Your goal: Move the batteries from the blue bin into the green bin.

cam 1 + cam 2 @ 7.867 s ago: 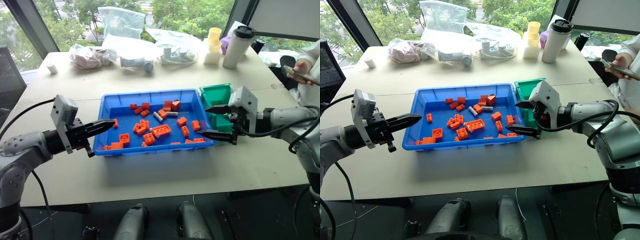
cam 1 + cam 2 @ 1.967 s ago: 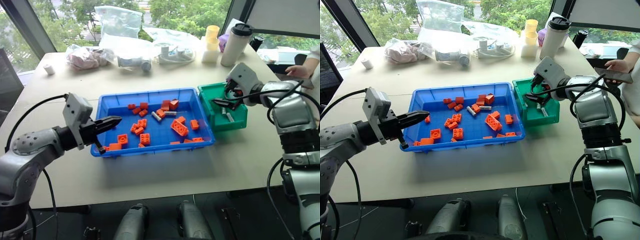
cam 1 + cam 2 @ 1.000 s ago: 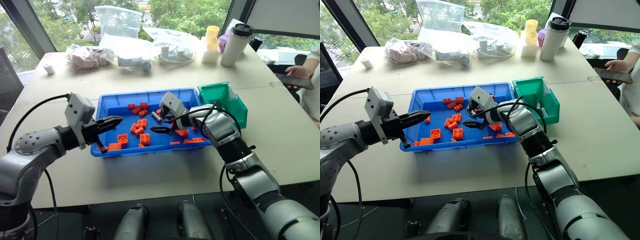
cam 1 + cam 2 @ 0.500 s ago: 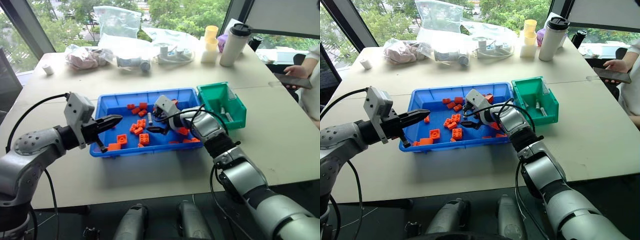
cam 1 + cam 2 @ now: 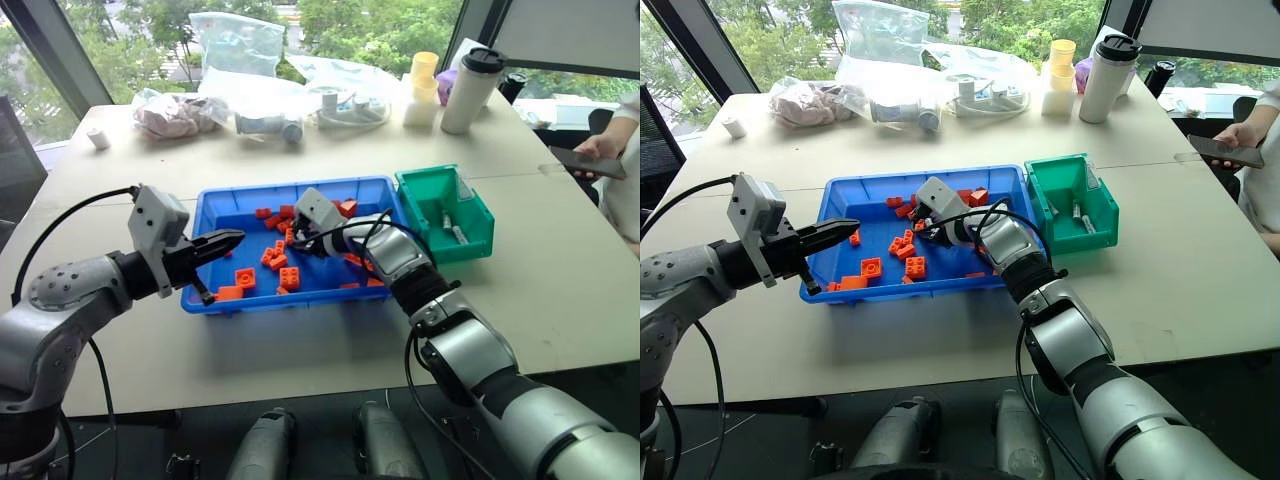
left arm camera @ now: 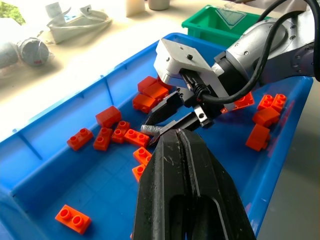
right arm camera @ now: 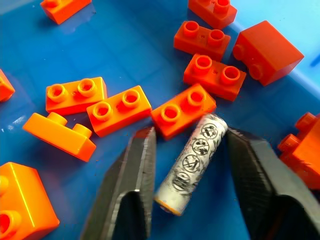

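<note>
Orange bricks and battery in blue bin, batteries in green bin

Office/mtg rm: big white table, floor-length windows, tumbler.

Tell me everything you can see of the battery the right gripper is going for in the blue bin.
The battery is a slim silvery-grey cylinder with round printed symbols along its side and an orange ring at one end. It lies flat on the floor of the blue bin, between the two black fingers of the right gripper, which flank it with a gap showing on each side. Its far end lies against an orange brick. Other bricks lie around it.
</note>
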Available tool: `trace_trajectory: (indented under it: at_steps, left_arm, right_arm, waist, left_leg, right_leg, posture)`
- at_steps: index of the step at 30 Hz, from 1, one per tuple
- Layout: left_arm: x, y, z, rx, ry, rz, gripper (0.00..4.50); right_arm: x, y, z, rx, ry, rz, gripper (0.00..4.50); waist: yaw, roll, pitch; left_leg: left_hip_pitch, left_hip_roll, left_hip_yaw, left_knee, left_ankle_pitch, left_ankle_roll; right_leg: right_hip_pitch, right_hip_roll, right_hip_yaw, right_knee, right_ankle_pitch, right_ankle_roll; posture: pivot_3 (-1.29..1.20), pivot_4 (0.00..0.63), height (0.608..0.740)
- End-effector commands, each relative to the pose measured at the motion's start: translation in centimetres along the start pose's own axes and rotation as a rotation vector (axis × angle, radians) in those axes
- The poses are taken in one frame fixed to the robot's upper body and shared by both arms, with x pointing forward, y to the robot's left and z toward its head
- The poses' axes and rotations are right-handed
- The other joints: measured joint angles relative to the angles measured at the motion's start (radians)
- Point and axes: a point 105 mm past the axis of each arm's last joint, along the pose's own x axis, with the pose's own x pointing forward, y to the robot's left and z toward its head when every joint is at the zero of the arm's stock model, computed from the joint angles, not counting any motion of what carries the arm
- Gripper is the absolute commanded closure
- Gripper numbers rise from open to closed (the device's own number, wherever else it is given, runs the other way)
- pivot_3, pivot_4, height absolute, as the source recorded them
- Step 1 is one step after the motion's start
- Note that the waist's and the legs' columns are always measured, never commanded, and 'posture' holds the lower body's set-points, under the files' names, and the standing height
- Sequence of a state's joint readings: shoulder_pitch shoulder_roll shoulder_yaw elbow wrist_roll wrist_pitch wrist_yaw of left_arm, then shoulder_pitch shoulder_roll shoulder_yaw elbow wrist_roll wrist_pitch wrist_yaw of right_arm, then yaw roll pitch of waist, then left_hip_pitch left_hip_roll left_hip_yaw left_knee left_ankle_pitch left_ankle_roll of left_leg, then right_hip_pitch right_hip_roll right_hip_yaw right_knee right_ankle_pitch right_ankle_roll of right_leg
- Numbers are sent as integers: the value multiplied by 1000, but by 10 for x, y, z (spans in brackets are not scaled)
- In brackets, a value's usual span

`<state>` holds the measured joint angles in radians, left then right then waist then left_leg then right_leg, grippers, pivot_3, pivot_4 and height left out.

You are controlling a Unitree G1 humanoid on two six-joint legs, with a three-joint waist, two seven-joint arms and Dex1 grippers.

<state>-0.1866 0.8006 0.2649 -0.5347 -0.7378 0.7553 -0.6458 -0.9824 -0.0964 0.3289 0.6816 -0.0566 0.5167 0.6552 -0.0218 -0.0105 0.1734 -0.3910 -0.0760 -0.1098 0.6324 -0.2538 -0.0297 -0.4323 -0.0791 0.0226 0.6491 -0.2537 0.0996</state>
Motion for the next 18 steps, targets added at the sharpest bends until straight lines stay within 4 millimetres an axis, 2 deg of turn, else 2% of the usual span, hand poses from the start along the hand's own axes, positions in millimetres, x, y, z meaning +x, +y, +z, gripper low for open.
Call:
trace_trajectory:
  at_steps: [1,2,6,9,11,14,18]
  left_arm:
    - [-2,-1,12,50,-38,5,4500]
    - [-2,-1,12,50,-39,3,4500]
    - [0,0,12,51,-40,-1,4500]
    - [0,1,12,51,-40,-6,4500]
    - [2,2,12,49,-41,-14,4500]
    - [5,0,10,47,-41,-30,4500]
    - [10,-1,10,45,-47,-52,4500]
  right_arm:
    - [-4,-4,-1,-36,24,-13,4259]
    - [-8,-7,1,-63,21,-17,4420]
    - [-39,-24,25,-90,-56,-53,4416]
    - [-88,-56,52,-105,-145,-184,4416]
    - [-121,-77,61,-69,-189,-268,4416]
    - [-154,-107,50,-41,-164,-429,4416]
    - [-197,-143,13,10,-71,-620,4416]
  waist:
    - [0,0,0]
    - [1,0,0]
    - [6,0,0]
    - [4,0,0]
    - [5,1,0]
    - [6,0,0]
    - [8,0,0]
  left_leg:
    - [0,0,0,0,0,0]
    - [0,0,0,0,0,0]
    - [0,-1,0,0,0,0]
    - [-1,0,0,0,0,0]
    - [-1,0,0,-1,0,0]
    - [-1,0,0,-1,0,1]
    - [-1,0,0,-1,0,1]
  right_leg:
    - [0,0,0,0,0,0]
    - [0,0,0,0,0,0]
    - [0,0,0,0,0,0]
    - [-1,0,0,0,0,0]
    - [-2,-1,0,0,0,0]
    - [-1,-1,0,-1,0,0]
    - [0,-1,0,-1,0,0]
  posture:
    - [0,150,740]
    - [0,150,740]
    - [0,150,740]
    - [0,150,740]
    - [0,150,740]
    - [0,150,740]
    - [0,150,740]
